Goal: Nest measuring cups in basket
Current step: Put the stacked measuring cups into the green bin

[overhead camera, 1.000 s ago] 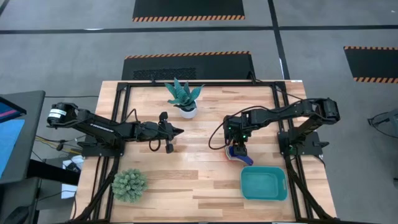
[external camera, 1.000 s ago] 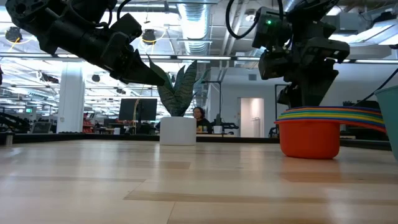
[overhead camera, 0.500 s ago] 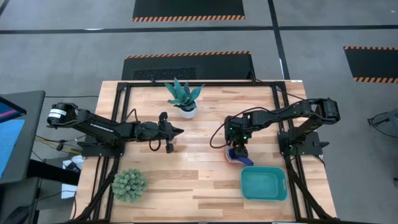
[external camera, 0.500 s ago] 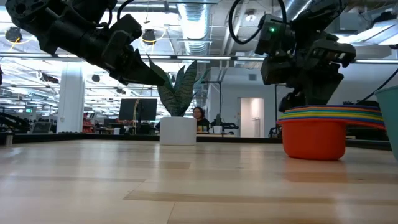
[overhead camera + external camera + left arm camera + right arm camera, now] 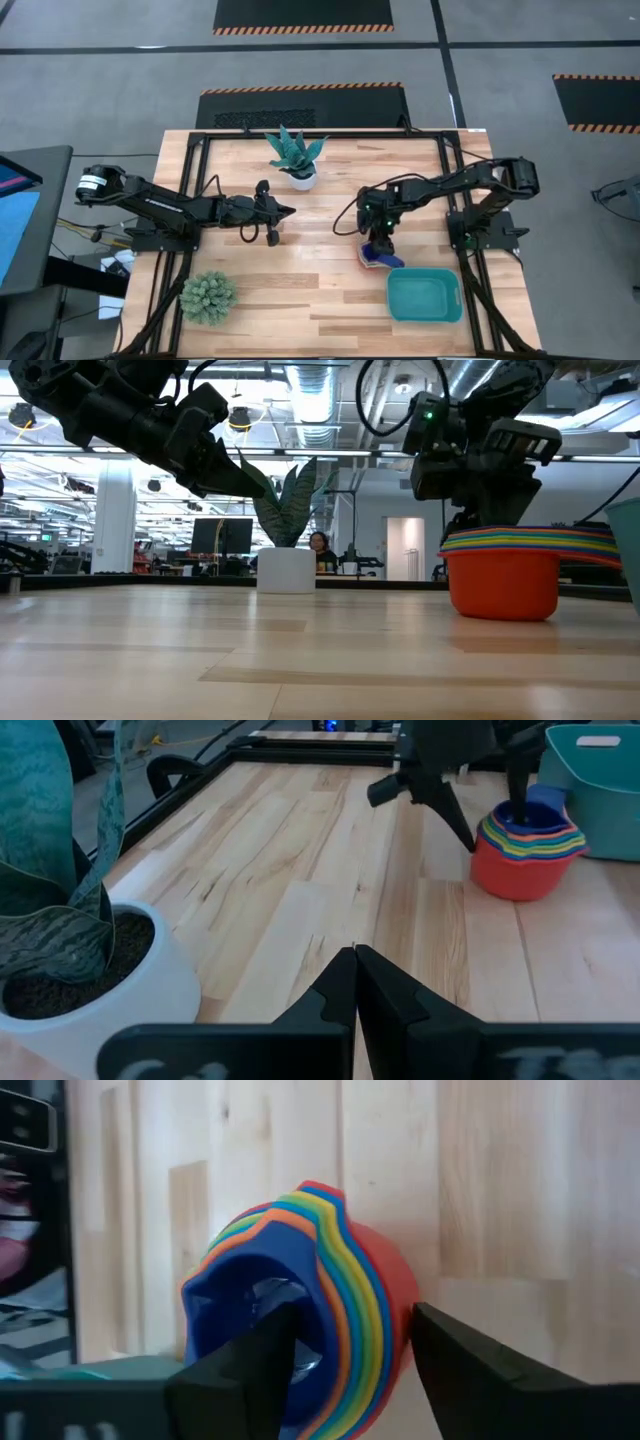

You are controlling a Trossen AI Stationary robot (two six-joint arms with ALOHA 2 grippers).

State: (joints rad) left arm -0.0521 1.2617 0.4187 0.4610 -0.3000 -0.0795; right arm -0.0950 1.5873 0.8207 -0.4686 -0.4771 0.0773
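The right gripper (image 5: 377,250) hangs over the nested cups (image 5: 374,256), its fingers (image 5: 470,1355) parted and straddling the stack; in the right wrist view one finger reaches into the blue innermost cup (image 5: 262,1340) and the other lies outside the red outermost cup (image 5: 388,1295), just beside its wall; whether the fingers press the wall I cannot tell; the gripper is partly open around the rim of the stack, not visibly clamped. The cups (image 5: 505,565) sit one inside another, red at the bottom, then orange, yellow, green and blue rims banded above it; the stack stands on the desk (image 5: 300,275), outside the basket (image 5: 424,296) and just beside its upper left corner in the high view; in the low view the red cup's base appears to rest on the wood, under the gripper (image 5: 480,510).

The basket lies near the desk's front right corner, its floor bare teal; its wall shows behind the stack (image 5: 527,838) in the left wrist view (image 5: 600,770).

The left gripper (image 5: 287,210) hovers above the desk's middle left, well apart from the cups, its fingers (image 5: 335,995) pressed together and holding nothing; just beside it stands a potted plant (image 5: 296,158) in a white pot; a second, spiky plant (image 5: 208,297) stands near the front left corner.

Beyond the desk in the low view a person (image 5: 319,550) shows far off in the room.
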